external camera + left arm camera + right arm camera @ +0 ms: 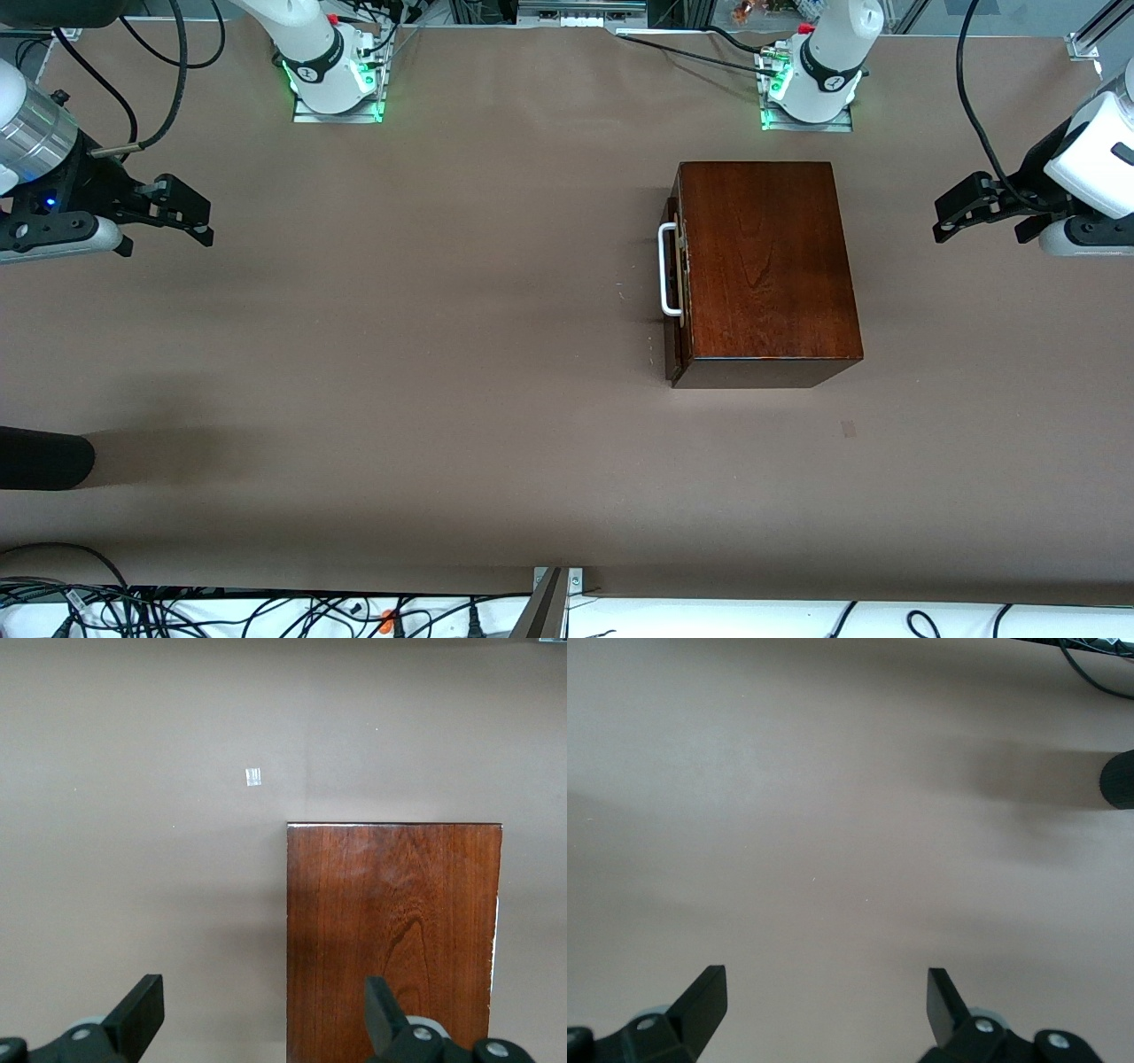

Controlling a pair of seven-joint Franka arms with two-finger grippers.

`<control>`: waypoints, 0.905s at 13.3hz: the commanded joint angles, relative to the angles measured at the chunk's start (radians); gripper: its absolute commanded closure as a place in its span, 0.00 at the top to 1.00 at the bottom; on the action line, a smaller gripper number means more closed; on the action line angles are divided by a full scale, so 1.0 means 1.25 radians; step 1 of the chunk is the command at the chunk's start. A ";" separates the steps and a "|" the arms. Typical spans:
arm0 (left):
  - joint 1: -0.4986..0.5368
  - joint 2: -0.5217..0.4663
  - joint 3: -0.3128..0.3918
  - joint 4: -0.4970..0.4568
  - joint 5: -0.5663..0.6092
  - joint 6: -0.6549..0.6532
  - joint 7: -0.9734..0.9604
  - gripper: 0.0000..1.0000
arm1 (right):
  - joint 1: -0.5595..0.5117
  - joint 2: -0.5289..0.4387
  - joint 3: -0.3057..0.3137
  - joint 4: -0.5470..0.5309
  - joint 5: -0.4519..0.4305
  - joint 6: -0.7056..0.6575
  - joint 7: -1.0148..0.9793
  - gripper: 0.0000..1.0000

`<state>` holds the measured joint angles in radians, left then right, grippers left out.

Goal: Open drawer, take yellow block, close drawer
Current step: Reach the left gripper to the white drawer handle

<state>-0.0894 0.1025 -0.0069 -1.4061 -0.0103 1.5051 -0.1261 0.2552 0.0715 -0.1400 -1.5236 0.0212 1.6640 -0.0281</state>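
A dark, glossy mahogany box (766, 266) sits flat on the brown table (399, 354), toward the left arm's end and closer to the arm bases than to the front camera. Its top shows a clear vertical wood grain with a long flame figure. The drawer (675, 297) is shut: only its dark reddish-brown front shows, as a thin strip on the box's 9 o'clock side in the front view, facing the right arm's end of the table. A white loop handle (669, 269) stands out from that front. No pale wood of the tray shows, and no yellow block shows anywhere. I can read no label or writing on the box; the only mark nearby is a small pale patch (849, 429) on the table, at about 5 o'clock from the box.

In front of the drawer the table lies bare and wide, all the way to the right arm's end, and there is bare table between the box and the front camera too.

The left end effector (966, 208) hangs over the table at about 3 o'clock from the box, its fingers spread wide and holding nothing. The right end effector (182, 213) hangs over the table's other end, well apart from the box, fingers (700, 1001) likewise wide and holding nothing. A dark rounded object (44, 458) pokes in at the table's edge at that same end.
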 commanded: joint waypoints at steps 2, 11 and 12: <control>0.000 -0.012 -0.001 -0.004 -0.014 -0.020 0.009 1.00 | 0.003 -0.003 0.002 -0.001 -0.013 -0.001 0.004 1.00; -0.007 -0.010 -0.061 -0.004 -0.010 -0.016 -0.052 1.00 | 0.003 -0.002 0.002 -0.001 -0.013 0.000 0.004 1.00; -0.008 -0.007 -0.085 -0.004 -0.010 -0.015 -0.093 1.00 | 0.003 -0.002 0.002 -0.001 -0.012 0.000 0.003 1.00</control>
<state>-0.0950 0.1023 -0.0717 -1.4061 -0.0105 1.4909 -0.1713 0.2552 0.0717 -0.1399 -1.5236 0.0212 1.6640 -0.0281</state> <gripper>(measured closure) 0.000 0.000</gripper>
